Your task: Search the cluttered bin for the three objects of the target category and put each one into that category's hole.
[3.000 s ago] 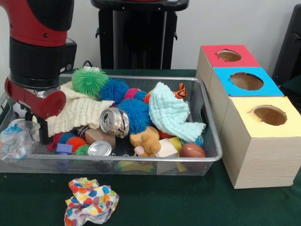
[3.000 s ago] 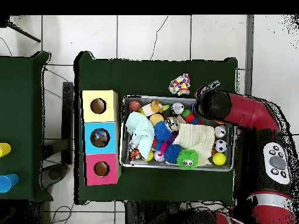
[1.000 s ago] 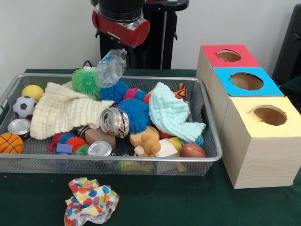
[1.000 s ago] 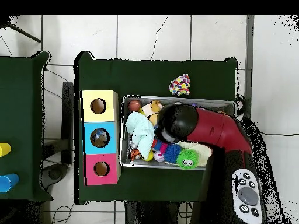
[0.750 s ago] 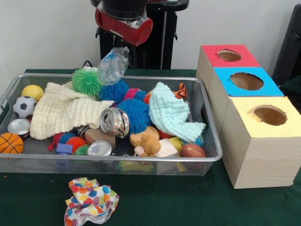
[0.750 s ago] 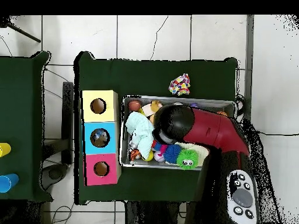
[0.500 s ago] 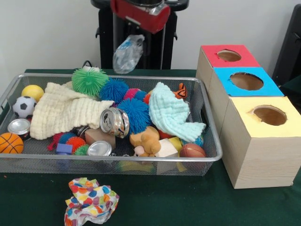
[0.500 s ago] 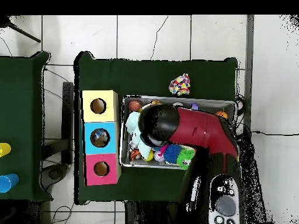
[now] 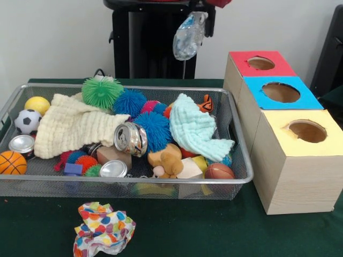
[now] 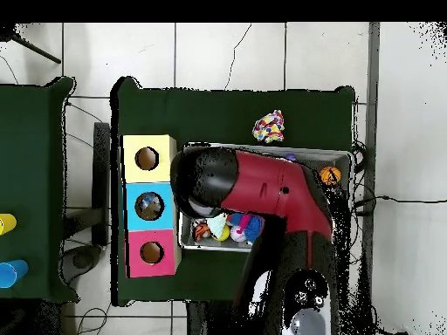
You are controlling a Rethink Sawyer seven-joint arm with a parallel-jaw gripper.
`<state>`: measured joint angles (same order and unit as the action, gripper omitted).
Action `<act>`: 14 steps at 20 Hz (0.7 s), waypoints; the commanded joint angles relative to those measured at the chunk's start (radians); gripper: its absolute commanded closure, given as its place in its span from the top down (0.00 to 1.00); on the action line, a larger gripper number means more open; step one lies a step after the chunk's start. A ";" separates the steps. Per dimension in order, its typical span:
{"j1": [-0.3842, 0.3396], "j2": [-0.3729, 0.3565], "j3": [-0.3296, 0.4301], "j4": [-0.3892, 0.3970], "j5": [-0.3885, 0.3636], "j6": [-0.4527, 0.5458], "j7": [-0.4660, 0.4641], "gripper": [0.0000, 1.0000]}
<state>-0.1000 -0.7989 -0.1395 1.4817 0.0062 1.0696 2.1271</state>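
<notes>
A crushed clear plastic bottle (image 9: 188,35) hangs in the air above the far rim of the wire bin (image 9: 134,181), just left of the red-topped box (image 9: 261,63). My gripper (image 9: 198,15) shows only at the top edge and is shut on the bottle's upper end. A blue-topped box (image 9: 280,92) and a yellow-topped box (image 9: 306,130) follow toward the front, each with a round hole. In the overhead view the red arm (image 10: 262,188) covers most of the bin and hides gripper and bottle; its black end is beside the blue box (image 10: 149,206).
The bin holds a crushed can (image 9: 131,139), two upright cans (image 9: 113,169) (image 9: 22,144), spiky balls (image 9: 102,91), sport balls (image 9: 12,162), a cream cloth (image 9: 75,126), a mint cloth (image 9: 195,128) and toy blocks. Crumpled coloured paper (image 9: 103,227) lies on the green table before the bin.
The gripper lifted the plastic bottle out of the bin's left end and carried it up and right in the front view, to near the red-topped box.
</notes>
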 commanded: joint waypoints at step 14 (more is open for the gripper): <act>0.146 0.162 -0.020 -0.040 0.178 -0.031 0.402 0.00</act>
<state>0.0015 -0.7032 -0.1521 1.3911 0.1354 1.0696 2.1535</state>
